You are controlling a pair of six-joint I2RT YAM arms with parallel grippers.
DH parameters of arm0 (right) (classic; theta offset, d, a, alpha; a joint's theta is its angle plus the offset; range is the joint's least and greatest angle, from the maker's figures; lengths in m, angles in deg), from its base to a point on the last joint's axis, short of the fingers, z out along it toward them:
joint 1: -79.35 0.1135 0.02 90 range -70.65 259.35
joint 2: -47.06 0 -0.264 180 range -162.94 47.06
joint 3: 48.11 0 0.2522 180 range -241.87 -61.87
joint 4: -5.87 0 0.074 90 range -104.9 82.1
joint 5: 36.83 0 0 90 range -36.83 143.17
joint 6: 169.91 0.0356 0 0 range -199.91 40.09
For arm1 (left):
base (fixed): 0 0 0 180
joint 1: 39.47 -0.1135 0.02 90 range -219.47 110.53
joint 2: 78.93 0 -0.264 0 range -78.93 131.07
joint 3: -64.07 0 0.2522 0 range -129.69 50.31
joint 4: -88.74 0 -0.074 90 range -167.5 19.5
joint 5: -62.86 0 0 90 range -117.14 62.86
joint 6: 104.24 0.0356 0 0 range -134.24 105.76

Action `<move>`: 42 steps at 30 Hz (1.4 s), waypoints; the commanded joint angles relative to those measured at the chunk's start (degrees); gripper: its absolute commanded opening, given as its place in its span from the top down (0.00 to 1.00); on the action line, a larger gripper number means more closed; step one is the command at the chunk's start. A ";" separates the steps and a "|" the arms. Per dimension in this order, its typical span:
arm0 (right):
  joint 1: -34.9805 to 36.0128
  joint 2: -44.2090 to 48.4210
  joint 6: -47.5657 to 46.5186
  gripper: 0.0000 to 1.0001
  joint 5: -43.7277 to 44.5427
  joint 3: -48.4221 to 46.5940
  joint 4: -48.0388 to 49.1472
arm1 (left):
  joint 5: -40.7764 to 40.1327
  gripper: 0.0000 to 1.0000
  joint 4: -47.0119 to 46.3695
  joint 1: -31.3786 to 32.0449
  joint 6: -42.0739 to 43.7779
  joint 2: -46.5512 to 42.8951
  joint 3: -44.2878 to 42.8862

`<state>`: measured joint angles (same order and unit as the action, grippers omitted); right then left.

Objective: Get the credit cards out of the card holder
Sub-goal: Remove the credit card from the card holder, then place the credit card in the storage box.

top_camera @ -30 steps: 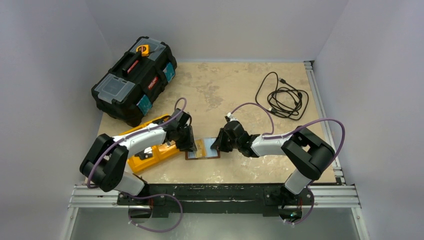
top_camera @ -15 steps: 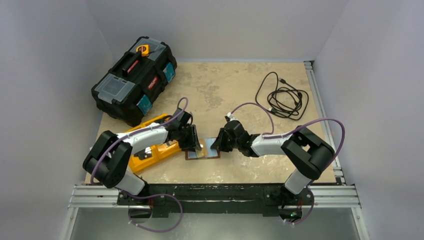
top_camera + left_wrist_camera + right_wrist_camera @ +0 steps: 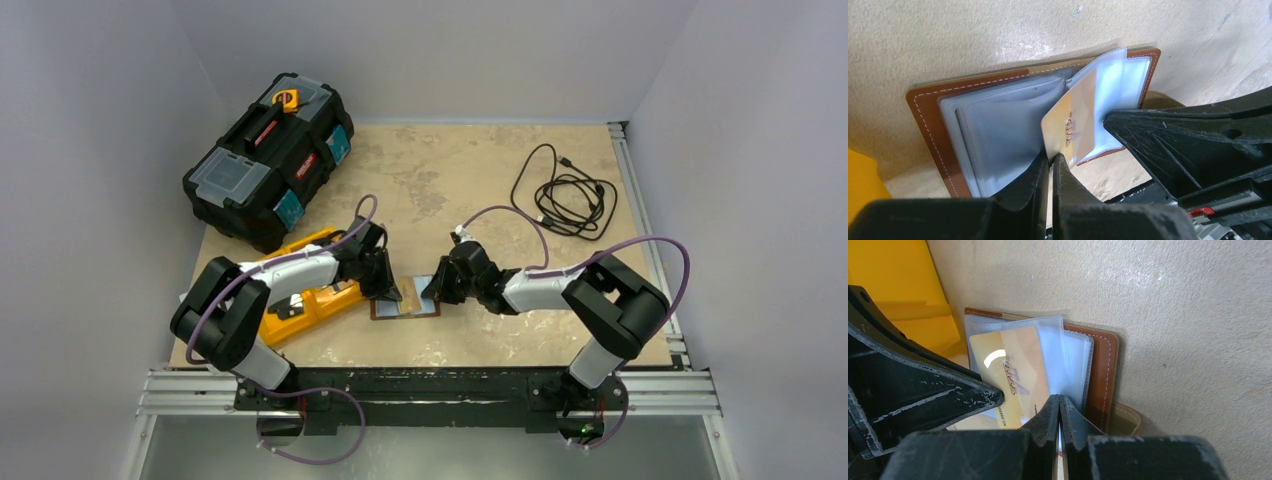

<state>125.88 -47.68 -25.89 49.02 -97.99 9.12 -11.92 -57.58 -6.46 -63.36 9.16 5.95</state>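
left gripper (image 3: 1050, 161) is pinching the lower corner of the gold card (image 3: 1070, 120), jaws pressed almost flat together on it. right gripper (image 3: 1059, 402) is squeezed tight too. Its tips seem to be nipping the edge of a clear sleeve (image 3: 1073, 365) and holding that leaf up off the stack. Can't fully confirm the bite, the fingers are covering it.

Progress: the card is sitting tilted and partway out of its pocket, with one side under sleeve film. So I'm judging the first extraction as underway, not finished. I'm not seeing any card lying free. The other sleeves are looking pale and blank, so I can't tell if they're carrying more.

card holder (image 3: 408, 303) is lying open on the table (image 3: 450, 170) between the two grippers, just beside the orange tray (image 3: 300, 305).

Materials:
- Card is reading as rigid glossy plastic with rounded corners and printed lettering across the middle.
- Sleeves are thin, floppy, bluish translucent film, stacked like pages and catching glare.
- Holder shell is brown leather with pale stitching round the border, and a tab is peeking out underneath.
- Table is looking matte, mottled beige.

I'm expecting the card to slide easily on the film, and the leaf to buckle if the pull goes off-axis.
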 commanded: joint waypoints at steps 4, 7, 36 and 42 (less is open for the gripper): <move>-2.84 -3.12 -3.92 1.00 8.67 4.94 -13.95 | -5.63 1.00 6.68 -0.32 2.13 -3.93 -1.94; -3.75 -2.65 -4.09 1.00 8.86 5.52 -14.01 | -6.49 1.00 9.53 -0.27 3.59 -5.74 -2.38; -6.02 5.00 -6.38 1.00 8.86 6.76 -15.75 | -38.09 1.00 39.37 -11.07 9.37 -10.16 -20.25; -6.00 6.95 -6.64 1.00 8.99 6.79 -16.72 | -39.49 1.00 38.36 -12.05 9.47 -1.09 -22.81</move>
<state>120.41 -40.47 -29.26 53.77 -94.01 4.44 -48.03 -19.31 -18.06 -55.01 4.55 -13.66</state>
